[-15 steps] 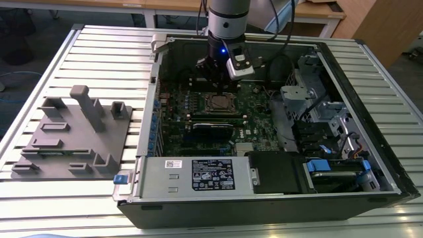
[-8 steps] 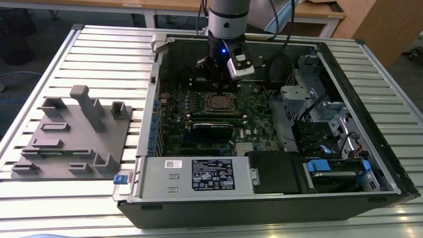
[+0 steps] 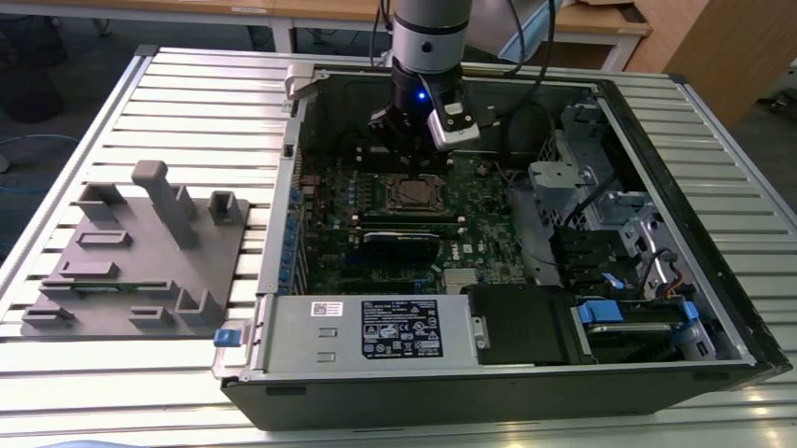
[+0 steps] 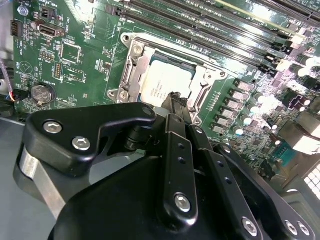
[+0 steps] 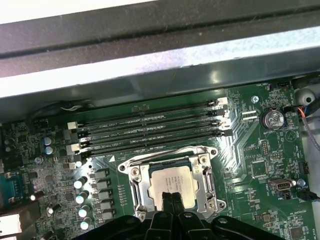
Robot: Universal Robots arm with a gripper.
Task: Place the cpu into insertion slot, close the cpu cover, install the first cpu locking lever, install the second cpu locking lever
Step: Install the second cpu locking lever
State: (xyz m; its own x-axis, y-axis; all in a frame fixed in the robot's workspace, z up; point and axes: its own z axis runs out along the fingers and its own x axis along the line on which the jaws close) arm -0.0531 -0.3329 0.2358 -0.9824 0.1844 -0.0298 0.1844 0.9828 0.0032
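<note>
Status check: the cpu (image 5: 171,180) is already sitting in the insertion slot (image 5: 138,182) on the green board, with the cpu cover (image 5: 172,150) folded down around it, so those two steps look done. The gripper (image 5: 172,196) hangs right over the chip's near edge, fingers pinched together and empty. I can't tell whether either locking lever is latched.

Dull silver-grey cpu (image 5: 170,179), silvery cpu cover (image 5: 137,185), green circuit board (image 5: 260,145), black end effector (image 5: 172,197)
</note>
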